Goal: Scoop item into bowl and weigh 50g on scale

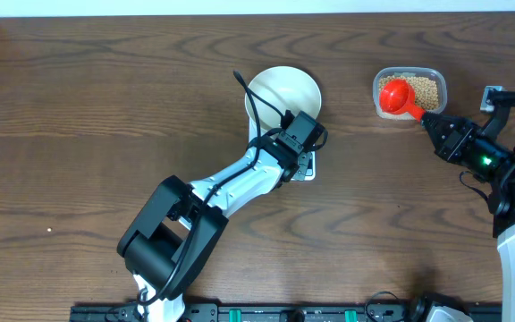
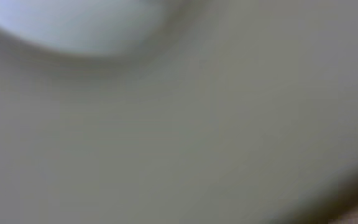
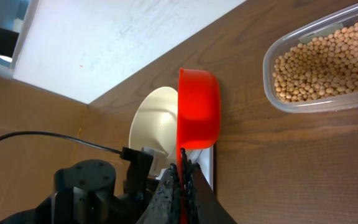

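Left gripper [image 1: 302,125]: closed and empty beside the round plain white bowl [image 1: 280,89], which lies just ahead of it; small white rectangular digital scale [image 1: 308,168] mostly hidden beneath it; its wrist view is a pale blur. Right gripper [image 1: 425,116]: pinching the handle of a red plastic scoop [image 1: 394,94], cup over the clear rounded-rectangular plastic tub [image 1: 443,89] just ahead; small round tan-yellow beans [image 1: 423,88] inside that tub; all on a brown wooden table [image 1: 105,107].

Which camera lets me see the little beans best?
The right wrist view: the beans are near and each one shows in the clear tub. Overhead they are a small tan patch partly under the red scoop. The left wrist view shows only blur.
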### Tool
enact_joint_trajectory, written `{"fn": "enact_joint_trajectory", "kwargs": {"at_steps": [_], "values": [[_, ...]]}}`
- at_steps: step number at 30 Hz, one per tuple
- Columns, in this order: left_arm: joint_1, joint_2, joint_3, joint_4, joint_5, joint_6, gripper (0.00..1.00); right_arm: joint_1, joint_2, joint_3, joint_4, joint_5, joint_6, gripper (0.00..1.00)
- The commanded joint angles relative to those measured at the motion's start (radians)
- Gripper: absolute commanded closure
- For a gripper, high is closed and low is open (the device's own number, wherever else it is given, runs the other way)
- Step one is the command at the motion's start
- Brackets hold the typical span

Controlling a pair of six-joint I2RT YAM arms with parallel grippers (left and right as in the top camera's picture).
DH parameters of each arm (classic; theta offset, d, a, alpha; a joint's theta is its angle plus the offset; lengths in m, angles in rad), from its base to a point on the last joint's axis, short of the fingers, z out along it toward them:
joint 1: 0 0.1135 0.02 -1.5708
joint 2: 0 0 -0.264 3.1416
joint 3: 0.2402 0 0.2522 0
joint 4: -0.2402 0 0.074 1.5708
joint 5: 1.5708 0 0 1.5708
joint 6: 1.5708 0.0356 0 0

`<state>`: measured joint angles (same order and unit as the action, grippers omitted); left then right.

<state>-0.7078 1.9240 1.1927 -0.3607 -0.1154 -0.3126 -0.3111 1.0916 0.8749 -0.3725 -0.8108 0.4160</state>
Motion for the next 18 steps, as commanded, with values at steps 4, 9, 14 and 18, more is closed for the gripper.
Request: {"fn": "enact_joint_trajectory", "kwargs": {"at_steps": [4, 9, 14, 18], "values": [[-0.011, 0.031, -0.001, -0.024, -0.005, 0.012, 0.93, -0.009, -0.007, 0.014, -0.001, 0.0, -0.014, 0.99], [-0.011, 0.031, -0.019, -0.023, -0.005, 0.0, 0.93, -0.009, -0.007, 0.014, -0.006, 0.0, -0.014, 0.99], [-0.011, 0.031, -0.026, -0.022, -0.005, -0.003, 0.93, -0.009, -0.007, 0.014, -0.006, 0.0, -0.014, 0.99], [-0.011, 0.036, -0.033, -0.022, -0.006, -0.003, 0.93, -0.009, -0.007, 0.014, -0.006, 0.0, -0.014, 0.99]]}}
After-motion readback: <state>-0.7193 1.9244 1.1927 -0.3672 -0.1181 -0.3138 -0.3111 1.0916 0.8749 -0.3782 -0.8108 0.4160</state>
